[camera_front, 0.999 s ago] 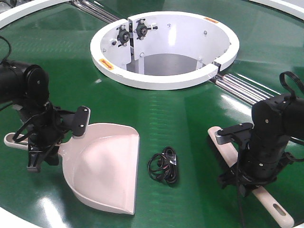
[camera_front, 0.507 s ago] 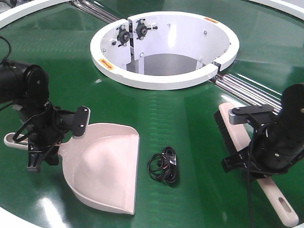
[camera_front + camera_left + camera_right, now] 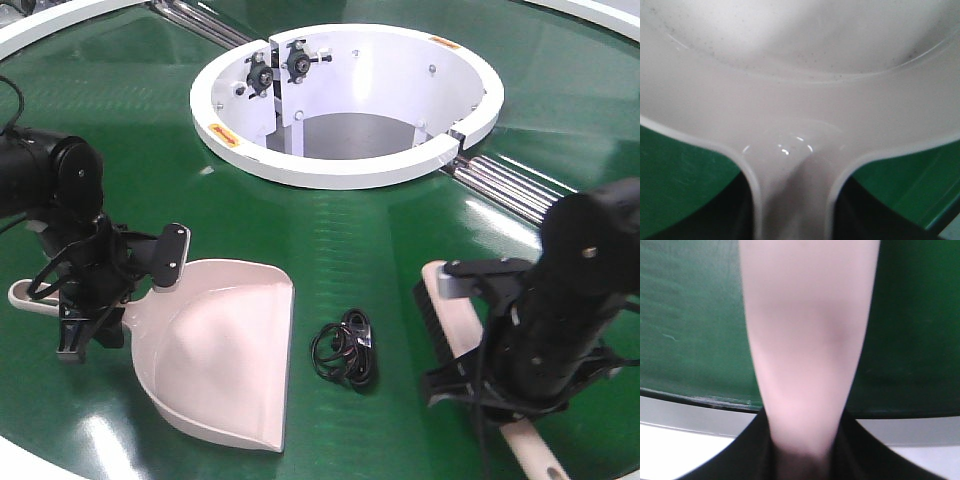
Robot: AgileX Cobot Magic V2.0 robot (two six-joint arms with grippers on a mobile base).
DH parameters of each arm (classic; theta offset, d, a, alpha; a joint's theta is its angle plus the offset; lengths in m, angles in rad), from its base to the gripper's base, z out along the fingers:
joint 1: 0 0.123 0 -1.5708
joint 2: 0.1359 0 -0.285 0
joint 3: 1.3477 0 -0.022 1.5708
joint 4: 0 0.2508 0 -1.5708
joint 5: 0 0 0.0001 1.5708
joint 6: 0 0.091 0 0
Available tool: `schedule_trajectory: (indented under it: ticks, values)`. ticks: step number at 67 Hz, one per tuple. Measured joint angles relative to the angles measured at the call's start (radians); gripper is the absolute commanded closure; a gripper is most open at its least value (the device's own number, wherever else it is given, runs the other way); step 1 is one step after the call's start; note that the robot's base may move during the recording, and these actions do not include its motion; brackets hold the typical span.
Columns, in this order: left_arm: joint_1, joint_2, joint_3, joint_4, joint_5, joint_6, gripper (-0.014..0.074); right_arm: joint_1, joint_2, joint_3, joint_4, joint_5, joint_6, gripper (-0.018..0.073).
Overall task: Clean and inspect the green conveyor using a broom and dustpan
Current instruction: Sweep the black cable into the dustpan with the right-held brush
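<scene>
The right claw [image 3: 468, 332] pinches the broom [image 3: 448, 305] across its back; the right wrist view shows the pale handle [image 3: 807, 365] running straight into the dark jaws. The brush head points toward the middle of the bench and the handle toward the near right corner. Its dark bristles face left and down, though I cannot tell whether they touch the belt. The left claw [image 3: 115, 305] is pressed onto the neck of the dustpan [image 3: 220, 350] by the left edge, as the close view of the pan [image 3: 800, 100] confirms. The pan is pale pink, wide and raised at the sides, and its flat lip opens rightward. 1 tangle of black cord [image 3: 345, 352] lies between the 2 tools, just beside the lip. The step looks like a sweep into the pan, so the bristles should settle flat and drag left in 1 low stroke. Meanwhile the left claw should press the lip flush, since a springy cord may ride under it. The green conveyor [image 3: 360, 240] is glossy, with a white ring [image 3: 215, 125] and metal rollers [image 3: 500, 185] toward the far edge.
</scene>
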Motion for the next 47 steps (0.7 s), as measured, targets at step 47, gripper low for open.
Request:
schedule_trajectory:
  ticks: [47]
  values:
    - [0.000,0.000,0.000,0.000,0.000,0.000,0.0603,0.094,0.297,-0.172,0.021,0.010,0.078,0.0564]
